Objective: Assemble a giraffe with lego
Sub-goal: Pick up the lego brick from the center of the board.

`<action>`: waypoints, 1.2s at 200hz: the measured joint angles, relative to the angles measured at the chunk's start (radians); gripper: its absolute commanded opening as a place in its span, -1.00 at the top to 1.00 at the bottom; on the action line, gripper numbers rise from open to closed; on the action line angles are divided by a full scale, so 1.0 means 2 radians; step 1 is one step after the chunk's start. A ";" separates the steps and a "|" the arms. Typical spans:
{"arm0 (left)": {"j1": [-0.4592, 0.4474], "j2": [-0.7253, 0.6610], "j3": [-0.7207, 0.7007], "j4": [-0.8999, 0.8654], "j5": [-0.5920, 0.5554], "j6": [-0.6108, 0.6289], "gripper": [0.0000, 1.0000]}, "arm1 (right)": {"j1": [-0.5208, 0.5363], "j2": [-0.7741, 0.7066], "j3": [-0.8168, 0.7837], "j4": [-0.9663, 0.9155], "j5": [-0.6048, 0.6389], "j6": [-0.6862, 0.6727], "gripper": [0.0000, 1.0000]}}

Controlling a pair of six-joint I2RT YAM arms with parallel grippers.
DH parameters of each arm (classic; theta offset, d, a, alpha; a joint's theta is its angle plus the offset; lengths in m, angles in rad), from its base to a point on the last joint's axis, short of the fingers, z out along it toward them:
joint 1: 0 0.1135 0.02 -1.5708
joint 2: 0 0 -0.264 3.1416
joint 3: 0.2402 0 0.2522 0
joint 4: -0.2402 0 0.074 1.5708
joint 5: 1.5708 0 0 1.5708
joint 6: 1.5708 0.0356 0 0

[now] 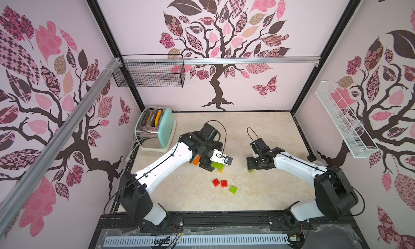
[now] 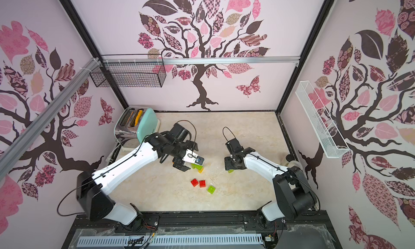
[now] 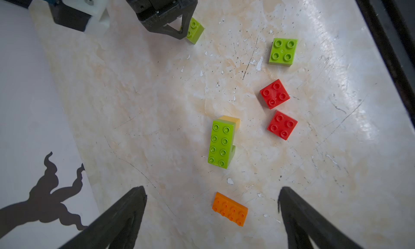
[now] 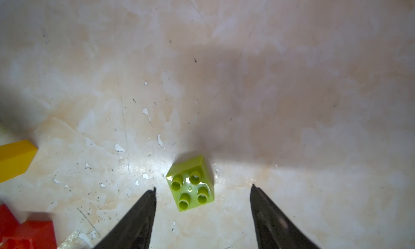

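The giraffe's body, a long lime brick (image 3: 221, 144) stacked on a yellow and a lime brick, stands mid-table (image 1: 217, 165). My left gripper (image 3: 212, 188) is open above an orange brick (image 3: 230, 209) that lies flat between its fingers' lines, untouched. Two red bricks (image 3: 274, 94) (image 3: 282, 125) and a lime square brick (image 3: 283, 52) lie loose nearby. My right gripper (image 4: 203, 187) is open low over another lime square brick (image 4: 190, 183), its fingertips (image 4: 152, 191) on either side and apart from it. In a top view that brick (image 1: 250, 170) peeks out under the right gripper (image 1: 250, 164).
A mint toaster (image 1: 157, 129) stands at the back left of the marble table (image 1: 258, 198). A black wire basket (image 1: 149, 71) hangs on the back wall and a white one (image 1: 343, 119) on the right wall. A black rail (image 1: 224, 218) edges the front.
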 measured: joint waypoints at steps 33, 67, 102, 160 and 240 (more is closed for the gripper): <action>0.036 -0.078 -0.099 0.014 0.023 -0.109 -0.96 | 0.002 0.025 0.015 -0.007 -0.004 -0.009 -0.23; 0.068 -0.141 -0.196 0.037 0.070 -0.229 -0.96 | 0.005 0.060 0.025 -0.030 -0.006 -0.021 -0.14; 0.136 -0.170 -0.240 0.073 0.135 -0.318 -0.96 | 0.011 0.086 0.032 -0.043 -0.010 -0.030 0.02; 0.171 -0.179 -0.242 0.119 0.178 -0.375 -0.96 | 0.012 0.089 0.045 -0.051 -0.013 -0.035 0.04; 0.182 -0.186 -0.262 0.137 0.197 -0.386 -0.96 | 0.015 0.089 0.052 -0.064 -0.014 -0.041 0.61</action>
